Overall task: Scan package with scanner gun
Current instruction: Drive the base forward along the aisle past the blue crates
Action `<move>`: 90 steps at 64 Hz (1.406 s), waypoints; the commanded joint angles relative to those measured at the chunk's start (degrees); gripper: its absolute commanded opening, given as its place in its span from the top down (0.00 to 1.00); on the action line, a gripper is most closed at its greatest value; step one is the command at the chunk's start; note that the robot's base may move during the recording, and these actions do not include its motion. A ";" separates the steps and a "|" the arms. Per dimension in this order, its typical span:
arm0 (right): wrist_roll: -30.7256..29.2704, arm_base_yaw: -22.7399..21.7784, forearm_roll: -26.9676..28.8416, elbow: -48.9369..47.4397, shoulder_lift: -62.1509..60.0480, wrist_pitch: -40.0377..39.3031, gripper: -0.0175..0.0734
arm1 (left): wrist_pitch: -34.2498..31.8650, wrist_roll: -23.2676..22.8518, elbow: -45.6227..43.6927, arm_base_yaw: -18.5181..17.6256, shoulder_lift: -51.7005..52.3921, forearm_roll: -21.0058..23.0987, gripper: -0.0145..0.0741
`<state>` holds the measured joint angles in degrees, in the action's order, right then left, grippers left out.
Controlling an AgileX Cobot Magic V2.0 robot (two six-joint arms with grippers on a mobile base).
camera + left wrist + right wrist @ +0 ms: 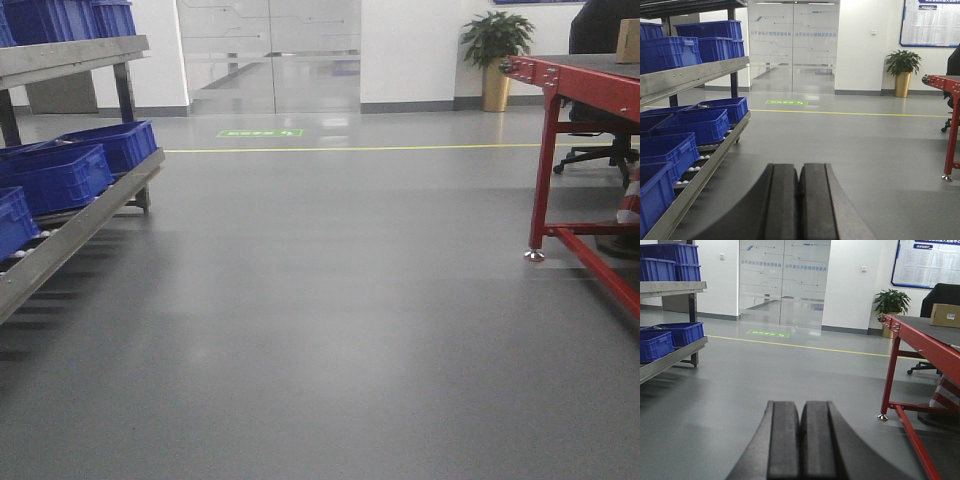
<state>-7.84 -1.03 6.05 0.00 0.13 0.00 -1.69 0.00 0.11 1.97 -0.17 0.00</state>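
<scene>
Box (945, 315) on the red table (918, 341) lies ahead-right of the right gripper (801, 412) — the nearer — and the left gripper (800, 172), both with fingers together, empty.

The red table (922, 326) runs out past the right edge in every view, so its far end is unseen. The cardboard box (945, 315) on it carries a white label too small to read; the front view shows only a sliver of the box at the right edge. Print on the wall board (931, 22) is illegible. The blue crates (670, 150) are cropped at the left. The left pincer (800, 170) and right pincer (801, 407) are cut off at the bottom edge. A dark shape (945, 292) behind the box cannot be identified.
</scene>
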 commanded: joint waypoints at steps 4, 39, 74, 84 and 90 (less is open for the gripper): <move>-0.06 0.10 0.15 0.00 -0.13 -0.86 0.99 | -0.76 0.00 -0.11 0.14 0.17 0.00 0.96; -0.06 0.10 0.15 0.00 -0.13 -0.86 0.99 | -0.76 0.00 -0.11 0.14 0.17 0.00 0.96; -0.06 0.10 0.15 0.00 -0.13 -0.86 0.99 | -0.76 0.00 -0.11 0.14 0.17 0.00 0.96; -0.06 0.10 0.15 0.00 -0.13 -0.86 0.99 | -0.76 0.00 -0.11 0.14 0.17 0.00 0.96; -0.06 0.10 0.15 0.00 -0.13 -0.86 0.99 | -0.76 0.00 -0.11 0.14 0.17 0.00 0.96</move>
<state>-7.84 -1.03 6.05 0.00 0.13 0.00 -1.69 0.00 0.11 1.97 -0.17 0.00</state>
